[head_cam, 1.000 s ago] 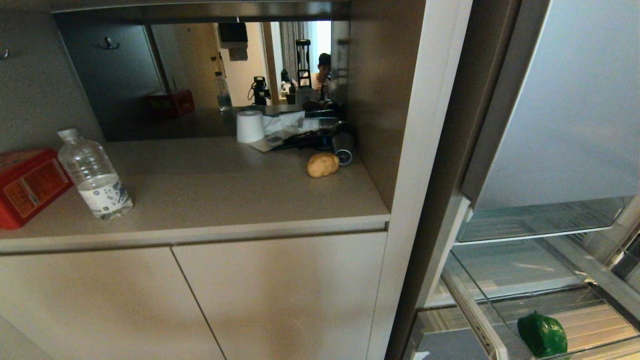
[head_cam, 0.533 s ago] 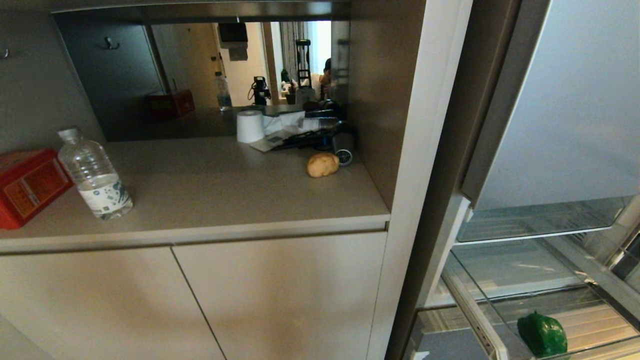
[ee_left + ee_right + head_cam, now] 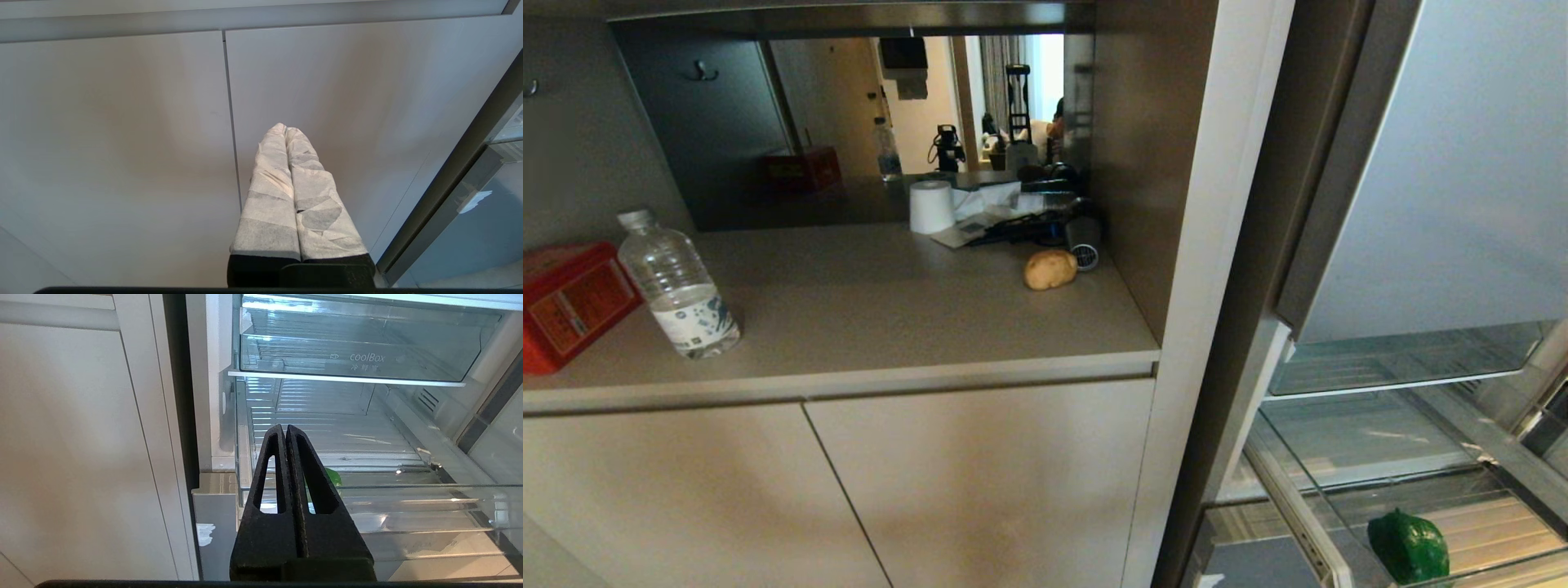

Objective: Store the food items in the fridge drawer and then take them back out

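Now the right gripper (image 3: 286, 430) is hanging in front of the pulled-out fridge drawer (image 3: 408, 506) with its black fingers pressed together and holding nothing. The bell pepper (image 3: 1409, 545) is lying inside the drawer, while the potato (image 3: 1049, 269) is waiting on the counter (image 3: 890, 318) near its back right corner. I am thinking the potato can roll when it is squeezed, because it is lumpy and rounded. The pepper is glossy, so hard fingers can slip on it, and the thin clear drawer wall can be hit on entering. The left gripper (image 3: 286, 130), wrapped in pale tape, is resting closed and empty before the matte beige cabinet doors (image 3: 122, 143)
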`<state>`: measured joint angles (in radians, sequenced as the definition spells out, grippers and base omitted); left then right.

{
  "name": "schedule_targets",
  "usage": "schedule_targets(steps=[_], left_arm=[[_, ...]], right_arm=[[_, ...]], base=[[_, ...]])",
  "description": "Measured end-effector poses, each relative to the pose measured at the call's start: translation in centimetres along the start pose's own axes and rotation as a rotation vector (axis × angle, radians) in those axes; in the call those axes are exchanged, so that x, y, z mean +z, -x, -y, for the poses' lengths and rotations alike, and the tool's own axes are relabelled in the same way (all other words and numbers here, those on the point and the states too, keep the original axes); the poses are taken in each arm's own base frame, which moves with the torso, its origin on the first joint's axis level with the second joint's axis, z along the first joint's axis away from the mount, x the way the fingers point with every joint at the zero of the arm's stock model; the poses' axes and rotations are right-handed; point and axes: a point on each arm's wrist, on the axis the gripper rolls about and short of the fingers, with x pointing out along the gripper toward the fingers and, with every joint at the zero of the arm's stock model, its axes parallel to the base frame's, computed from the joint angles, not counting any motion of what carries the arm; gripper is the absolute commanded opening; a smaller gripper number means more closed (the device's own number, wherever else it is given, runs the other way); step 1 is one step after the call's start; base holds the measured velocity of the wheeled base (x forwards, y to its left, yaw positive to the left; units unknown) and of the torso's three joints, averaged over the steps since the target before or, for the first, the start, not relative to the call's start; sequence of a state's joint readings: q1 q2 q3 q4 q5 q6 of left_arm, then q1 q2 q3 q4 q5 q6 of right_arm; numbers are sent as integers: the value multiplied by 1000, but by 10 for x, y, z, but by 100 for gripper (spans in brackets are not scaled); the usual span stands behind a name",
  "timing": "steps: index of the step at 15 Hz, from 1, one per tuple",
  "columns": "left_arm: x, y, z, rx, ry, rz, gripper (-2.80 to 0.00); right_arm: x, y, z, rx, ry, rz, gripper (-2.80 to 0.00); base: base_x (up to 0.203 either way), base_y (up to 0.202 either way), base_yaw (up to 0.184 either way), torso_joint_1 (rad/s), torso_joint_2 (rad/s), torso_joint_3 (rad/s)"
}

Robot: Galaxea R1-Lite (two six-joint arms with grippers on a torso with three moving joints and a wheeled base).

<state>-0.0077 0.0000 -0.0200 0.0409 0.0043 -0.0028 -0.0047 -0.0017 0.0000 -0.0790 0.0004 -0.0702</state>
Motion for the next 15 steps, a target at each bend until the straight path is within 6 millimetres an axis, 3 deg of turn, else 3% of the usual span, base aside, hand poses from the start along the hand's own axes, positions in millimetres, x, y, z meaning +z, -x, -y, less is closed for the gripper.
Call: schedule_targets(steps=[3, 8, 15], left_arm=[[0, 0, 0, 0, 0, 0, -280], [0, 0, 0, -1, 0, 0, -280], [0, 0, 0, 0, -3, 0, -280]], right_arm=[[0, 0, 0, -1, -6, 1, -280], [0, 0, 0, -1, -1, 0, -280], [0, 0, 0, -1, -3, 2, -280]], base=[[0, 21, 2, 0, -1, 1], [0, 155, 0, 4, 3, 3], [0, 0, 0, 0, 0, 0]])
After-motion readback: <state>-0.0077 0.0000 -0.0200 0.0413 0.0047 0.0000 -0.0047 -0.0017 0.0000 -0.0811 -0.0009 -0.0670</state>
